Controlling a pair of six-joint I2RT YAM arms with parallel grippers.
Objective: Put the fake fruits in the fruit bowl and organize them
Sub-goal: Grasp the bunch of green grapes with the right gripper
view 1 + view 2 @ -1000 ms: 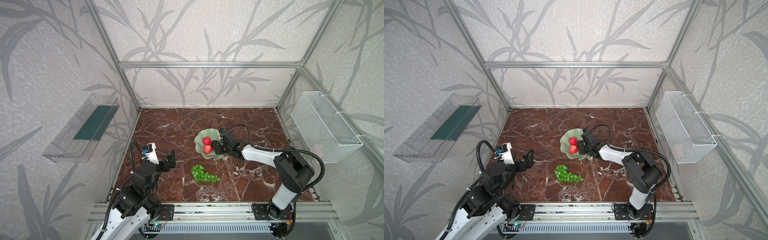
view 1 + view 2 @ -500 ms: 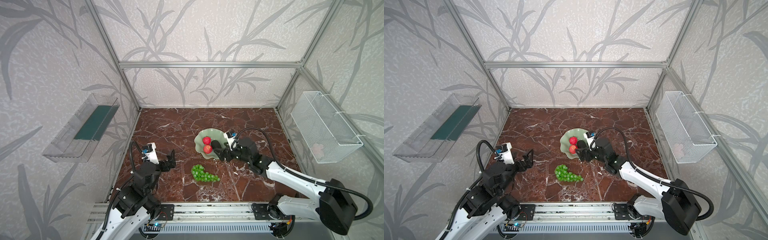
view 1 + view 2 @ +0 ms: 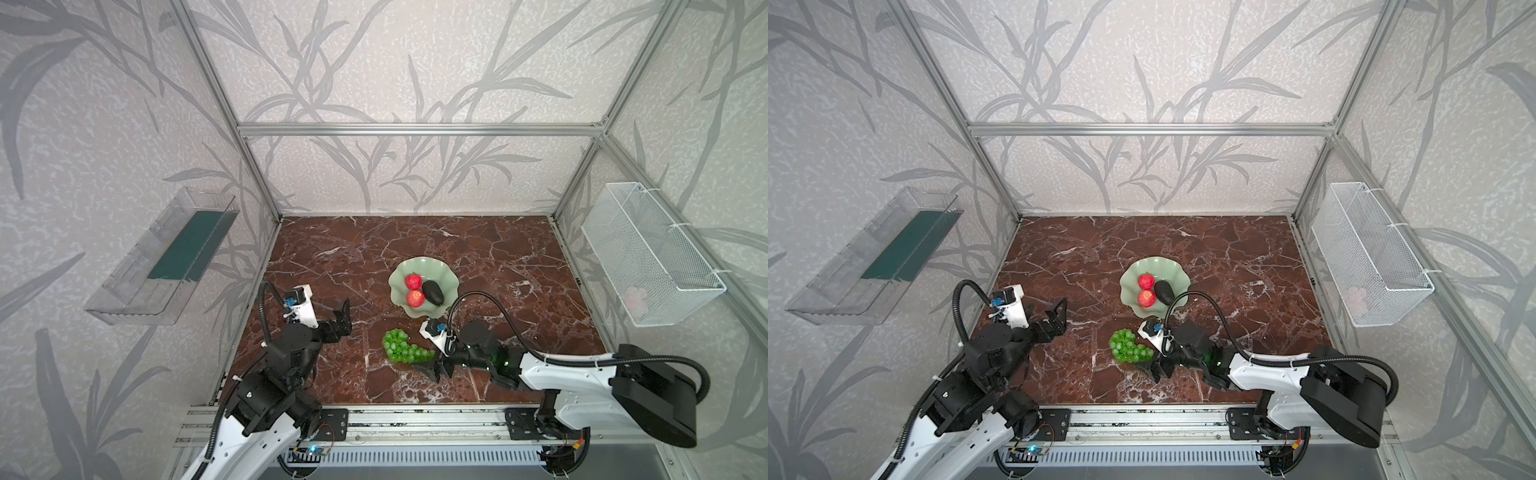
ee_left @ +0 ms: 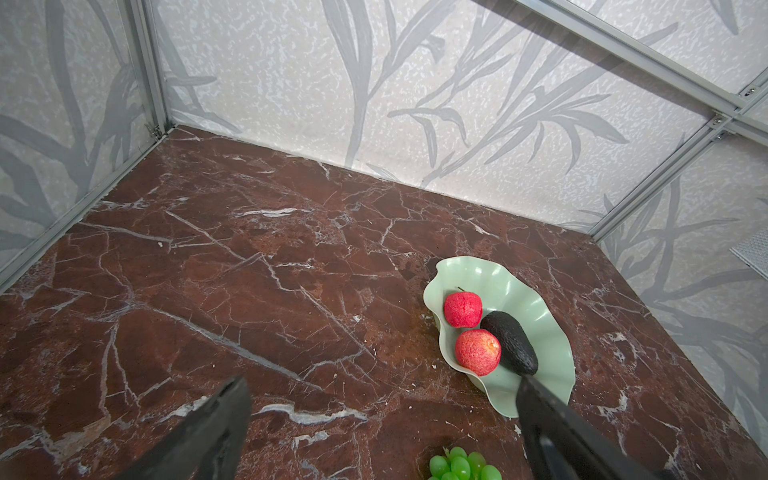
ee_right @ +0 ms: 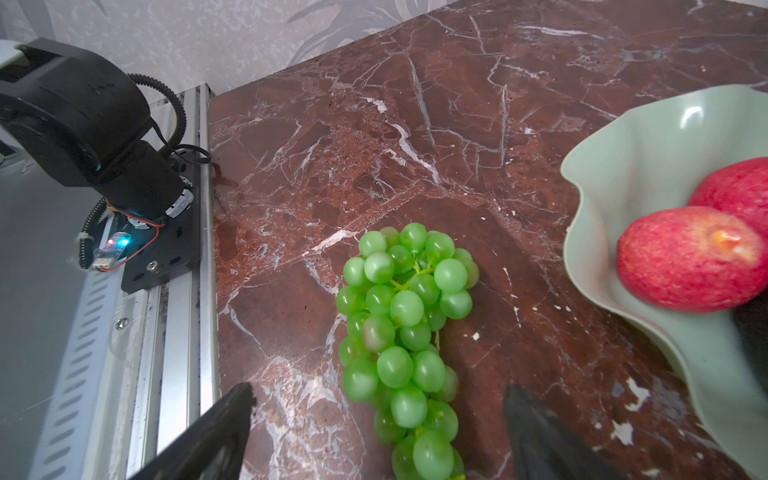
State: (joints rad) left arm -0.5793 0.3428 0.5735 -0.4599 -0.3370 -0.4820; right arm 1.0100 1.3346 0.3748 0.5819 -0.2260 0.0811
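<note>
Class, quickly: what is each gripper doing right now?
Left gripper: open, holding nothing.
Right gripper: open, holding nothing, lined up on the grapes.

No writing, label, brand name, number or sign can be read in any of the views.
</note>
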